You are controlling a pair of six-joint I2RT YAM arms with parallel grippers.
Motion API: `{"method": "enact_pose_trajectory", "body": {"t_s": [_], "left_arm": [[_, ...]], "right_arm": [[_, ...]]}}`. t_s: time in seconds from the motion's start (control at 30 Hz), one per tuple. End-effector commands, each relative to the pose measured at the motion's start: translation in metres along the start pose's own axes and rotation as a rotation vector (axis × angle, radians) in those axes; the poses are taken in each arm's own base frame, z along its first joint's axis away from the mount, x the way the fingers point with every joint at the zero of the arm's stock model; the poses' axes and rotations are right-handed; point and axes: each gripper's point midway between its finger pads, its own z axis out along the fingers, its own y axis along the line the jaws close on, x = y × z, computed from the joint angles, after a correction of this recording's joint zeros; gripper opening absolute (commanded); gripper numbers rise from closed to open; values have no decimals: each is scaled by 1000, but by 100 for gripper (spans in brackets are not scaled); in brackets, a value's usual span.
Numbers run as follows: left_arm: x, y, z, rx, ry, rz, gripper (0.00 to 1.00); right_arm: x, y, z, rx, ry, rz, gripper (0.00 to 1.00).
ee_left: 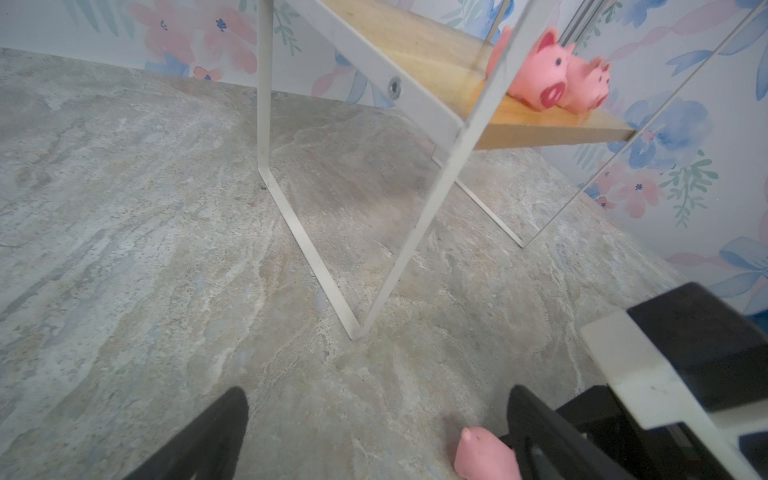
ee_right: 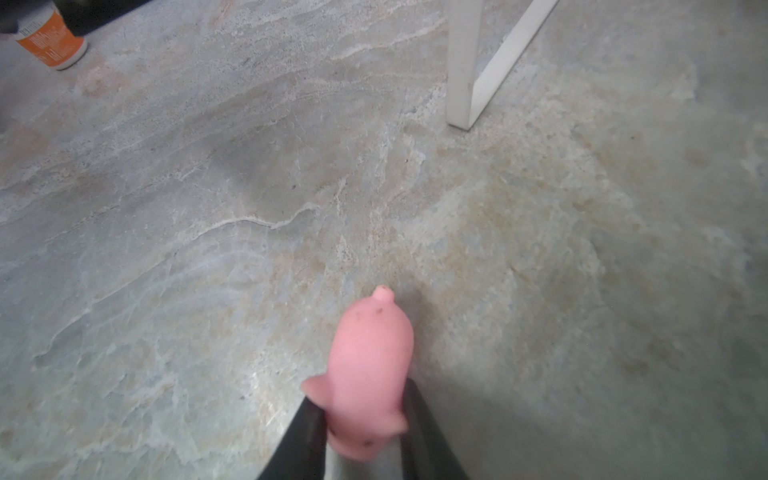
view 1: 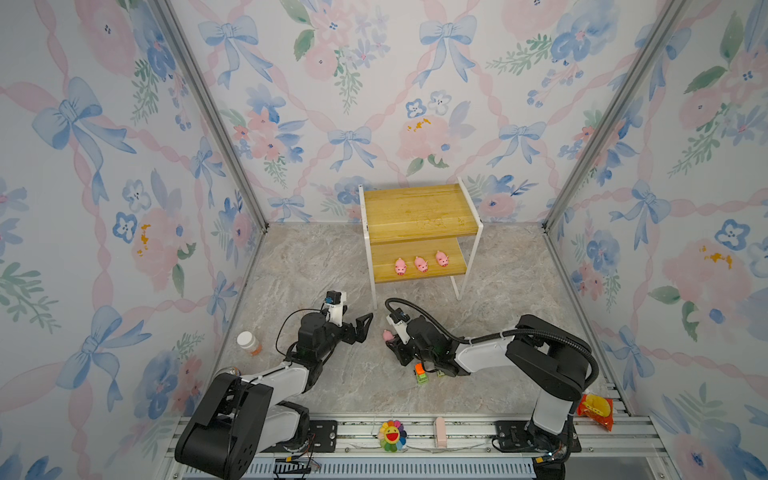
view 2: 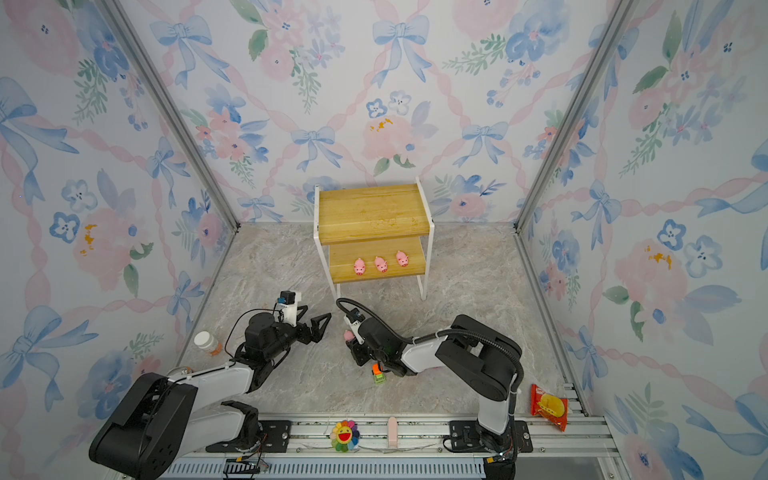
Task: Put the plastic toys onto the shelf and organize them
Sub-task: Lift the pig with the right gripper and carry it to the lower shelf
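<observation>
Watercolour bows and flowers cover the wallpaper (view 1: 353,83) on three sides, and the tabletop (view 1: 316,266) beneath me is a matte, stone-patterned grey. My right gripper (ee_right: 362,409) is closed almost fully on the fourth pig (ee_right: 370,353), low over that surface in front of the shelf (view 1: 409,210). Whether the toy is clear of the table I cannot tell. The black jaws pinch its flanks near one end, where two small flaps stick out, and the rounded far end with its little nub points away from me. My left gripper (ee_left: 378,397) stands wide open and empty just beside it.

I judge the pig very light, smooth and probably squashy, so its round body could squirt out of a hard pinch. A gentle hold across the widest part of the flanks seems safest. On the lower board (view 1: 384,253), honey-coloured wood in a thin white metal frame, three pigs (view 1: 421,264) sit in a row with bare wood to their left. A green truck (view 1: 421,374) with an orange top, boxy and hard-looking, waits on the table by my right arm. An orange bottle (view 1: 249,343) stands well off to the left.
</observation>
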Motion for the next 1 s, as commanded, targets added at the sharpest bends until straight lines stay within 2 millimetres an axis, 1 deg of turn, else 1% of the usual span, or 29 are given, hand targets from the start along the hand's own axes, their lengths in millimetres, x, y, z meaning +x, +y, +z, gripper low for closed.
{"method": "enact_pose_trajectory", "body": {"t_s": [0.0,0.23,0.33,0.47,0.57,0.6,0.77,0.9,0.97], "left_arm": [[0,-3,-1,12,-1,9,98],[0,-3,-1,12,0,10,98],[0,-3,-1,15,0,10,98],[0,-3,0,15,2,9,98],[0,-4,0,17,1,9,98],[1,-4,0,17,3,9,98],[0,-3,0,17,3,11,98],[0,-4,0,18,3,11,98],[0,-4,0,19,3,11,98]], "right_arm": [[5,-7,2,18,7,11,27],[-3,-9,-8,26,-16,13,25],[-10,-9,-15,25,-35,15,24],[-24,-8,-27,27,-69,13,24],[-39,-6,-38,29,-102,4,24],[-52,-4,-46,26,-132,-1,24],[-97,-2,-73,51,-219,-21,24],[-133,-3,-90,93,-276,-39,25],[-146,-5,-95,116,-302,-39,25]]}}
